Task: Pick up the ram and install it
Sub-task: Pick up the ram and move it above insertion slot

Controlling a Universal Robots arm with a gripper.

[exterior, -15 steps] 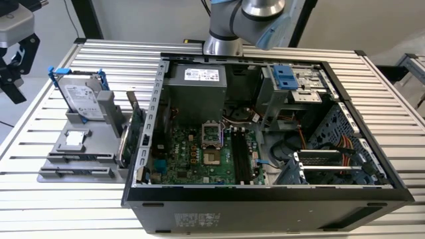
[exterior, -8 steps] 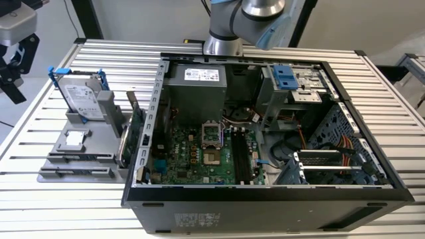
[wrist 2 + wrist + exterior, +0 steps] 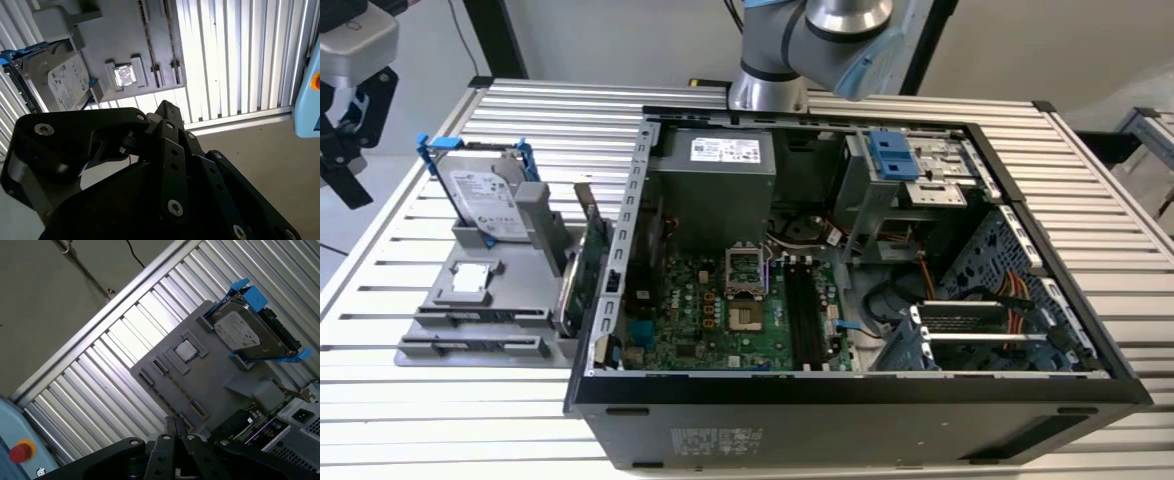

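The ram looks to be the thin greyish strip (image 3: 480, 318) lying edge-on in a slot of the grey fixture (image 3: 520, 300), on the table at the exterior view's left of the open computer case (image 3: 854, 400). Both wrist views look down on that strip (image 3: 177, 387) (image 3: 150, 35) from well above. My gripper (image 3: 347, 140) hangs high over the table's edge at the exterior view's far left, away from the fixture. Its fingers (image 3: 174, 422) meet with nothing between them. The dark memory slots (image 3: 801, 310) lie on the green motherboard inside the case.
A silver hard drive in a blue frame (image 3: 487, 195) stands upright at the fixture's back. A small square chip (image 3: 471, 280) sits in a holder. A green card with a metal bracket (image 3: 591, 260) stands against the case wall. A red button (image 3: 19, 452) sits on a pale blue box beyond the table.
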